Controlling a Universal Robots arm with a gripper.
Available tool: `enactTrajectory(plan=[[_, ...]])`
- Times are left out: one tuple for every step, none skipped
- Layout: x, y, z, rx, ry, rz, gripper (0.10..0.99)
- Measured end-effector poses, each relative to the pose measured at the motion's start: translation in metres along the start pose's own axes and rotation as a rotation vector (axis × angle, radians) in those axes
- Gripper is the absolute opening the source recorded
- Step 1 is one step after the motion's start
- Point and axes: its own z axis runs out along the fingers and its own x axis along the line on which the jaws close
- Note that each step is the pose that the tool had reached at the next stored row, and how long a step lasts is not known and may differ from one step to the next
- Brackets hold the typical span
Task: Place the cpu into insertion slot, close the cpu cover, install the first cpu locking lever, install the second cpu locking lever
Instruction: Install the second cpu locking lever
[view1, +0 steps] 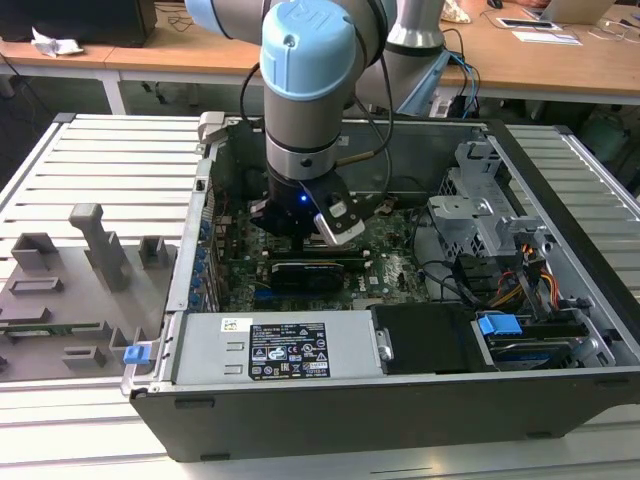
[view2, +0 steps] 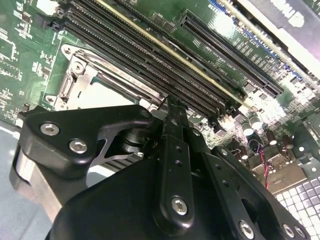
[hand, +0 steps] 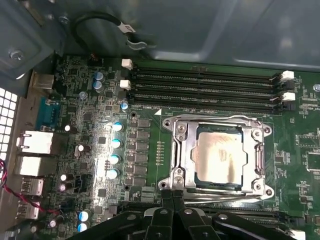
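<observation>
Arm reaches straight down into the open computer case (view1: 560, 300), wrist vertical above the motherboard (view1: 395, 265). White-and-black label (view1: 288, 351) on the power supply beside the board, print not legible. First wrist view: cpu (hand: 219, 158) seated in the insertion slot (hand: 218, 190), cpu cover (hand: 182, 150) closed flat around it, memory slots (hand: 205, 86) just beyond the slot. Gripper (hand: 173, 196) fingers pressed together, tips touching at the cover's near edge, pinching nothing visible
</observation>
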Motion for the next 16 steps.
enactTrajectory(plan=[[0.0004,-0.0003,0.0004,-0.003,-0.0001,0.000,0.106],[0.0019,-0.0005,0.0018,-0.008,-0.0006,0.000,0.106],[0.0035,-0.0007,0.0026,-0.009,-0.0007,0.000,0.106],[0.0040,-0.0008,0.0031,-0.010,-0.0006,0.000,0.106],[0.0041,-0.0009,0.0034,-0.010,-0.0005,0.000,0.106],[0.0042,-0.0009,0.0039,-0.012,-0.0006,0.000,0.106],[0.0042,-0.0009,0.0047,-0.014,-0.0008,0.000,0.106],[0.0042,-0.0009,0.0051,-0.015,-0.0009,0.000,0.106],[0.0043,-0.0009,0.0054,-0.017,-0.0010,0.000,0.106],[0.0042,-0.0007,0.0060,-0.023,-0.0014,0.000,0.106],[0.0041,-0.0004,0.0066,-0.031,-0.0018,0.000,0.106],[0.0042,-0.0003,0.0071,-0.038,-0.0022,-0.001,0.106],[0.0041,0.0000,0.0074,-0.042,-0.0024,-0.001,0.106],[0.0041,0.0002,0.0076,-0.044,-0.0024,-0.001,0.106],[0.0041,0.0005,0.0081,-0.047,-0.0025,-0.002,0.106],[0.0042,0.0005,0.0085,-0.048,-0.0025,-0.002,0.106]])
